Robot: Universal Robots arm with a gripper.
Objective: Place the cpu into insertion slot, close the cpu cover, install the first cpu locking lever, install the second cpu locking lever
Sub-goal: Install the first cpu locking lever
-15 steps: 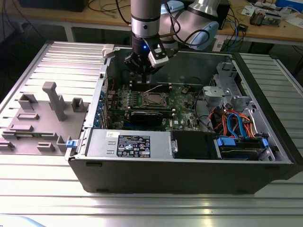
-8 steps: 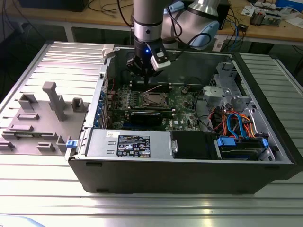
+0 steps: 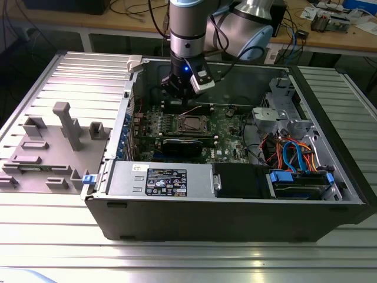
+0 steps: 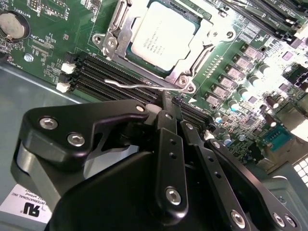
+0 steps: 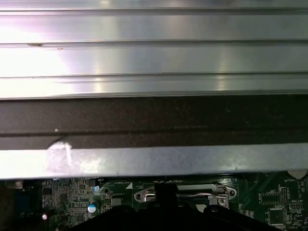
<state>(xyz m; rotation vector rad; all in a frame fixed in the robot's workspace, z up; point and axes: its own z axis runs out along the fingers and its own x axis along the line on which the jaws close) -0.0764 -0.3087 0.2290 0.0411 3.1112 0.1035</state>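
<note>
The cpu (image 4: 163, 36), a flat silver-grey square, lies in the insertion slot (image 3: 193, 124) on the green board. The cpu cover (image 4: 118, 34), a silvery frame, lies flat around it. A thin silver locking lever (image 4: 134, 85) sticks out by the socket's edge on the gripper's side. My gripper (image 4: 173, 103) hangs just over that lever's end, its black fingers (image 4: 168, 130) drawn together with nothing visibly between them. In the exterior view my gripper (image 3: 179, 94) sits low inside the computer case, just behind the socket. In the first wrist view the socket frame (image 5: 192, 194) shows beyond the gripper (image 5: 166, 190).
Black memory slots (image 4: 103, 72) lie between the gripper and the socket. The case's back wall (image 5: 154, 120) stands close behind the arm. A black card (image 3: 187, 144), a drive bay with cables (image 3: 294, 159) and the power supply (image 3: 165, 180) crowd the case. Grey fixtures (image 3: 65, 127) stand outside it.
</note>
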